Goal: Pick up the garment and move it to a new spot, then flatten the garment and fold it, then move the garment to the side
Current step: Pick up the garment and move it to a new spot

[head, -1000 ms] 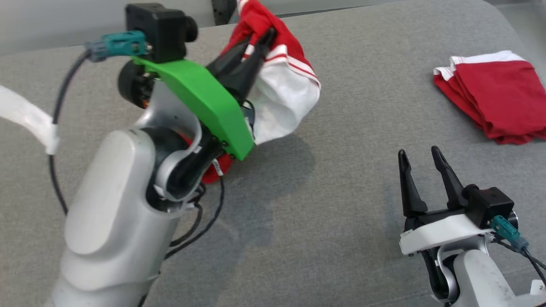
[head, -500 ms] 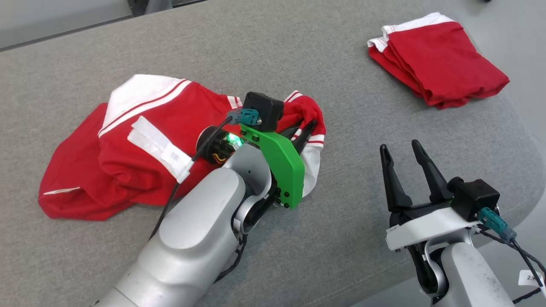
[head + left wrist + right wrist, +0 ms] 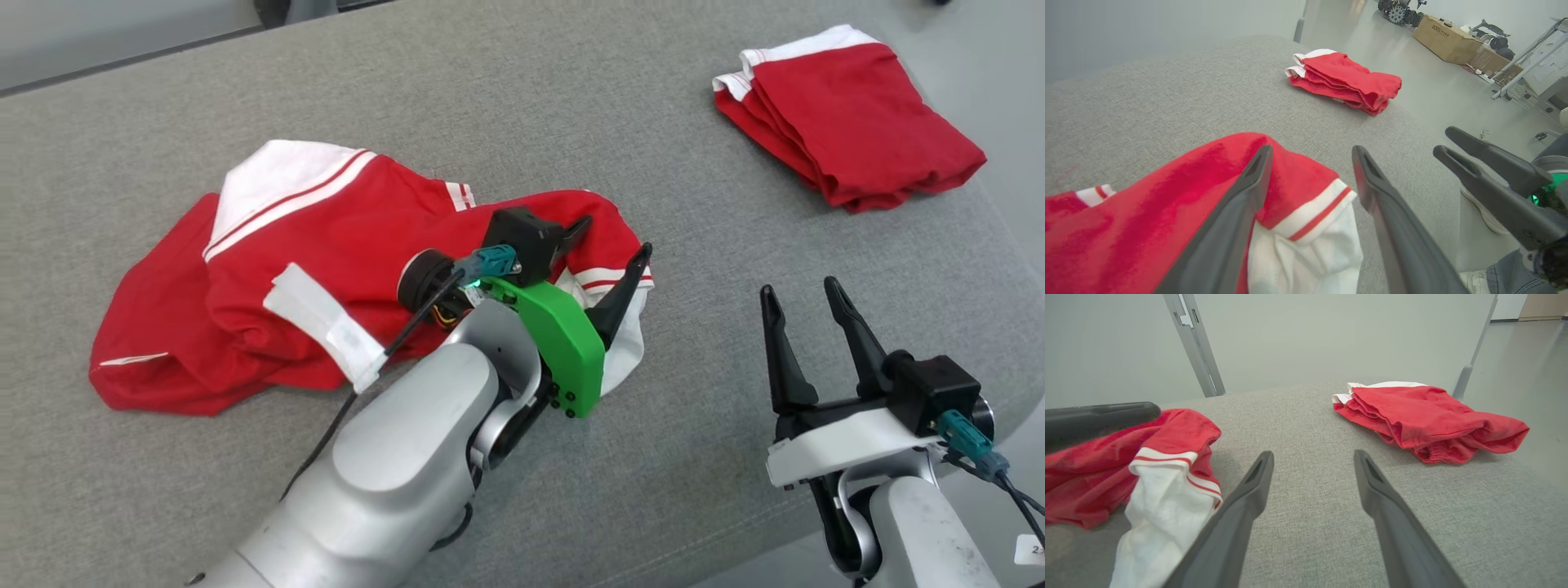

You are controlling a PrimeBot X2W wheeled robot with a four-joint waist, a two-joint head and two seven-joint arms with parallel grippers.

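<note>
While the crumpled garment lies on the grey cushion, left of centre, its long axis runs side to side across the head view, from a bunched edge at the robot's far left to a white-trimmed sleeve at its right end. The left gripper sits right over that sleeve end, fingers spread wide with nothing held. In the left wrist view one finger crosses the red cloth and the other points past the hem over bare cushion; whether either touches the fabric I cannot tell. The right gripper hovers over bare cushion a little to the right of the sleeve, also wide open and empty. So the left arm is the nearer one, already above the cloth, and most of the garment stretches away to its left. Flattening will probably call for a hold at each end, with the right gripper taking the sleeve side. Counted: two grippers, one cushion, and two red garments, the second being the folded garment near the far right corner.
</note>
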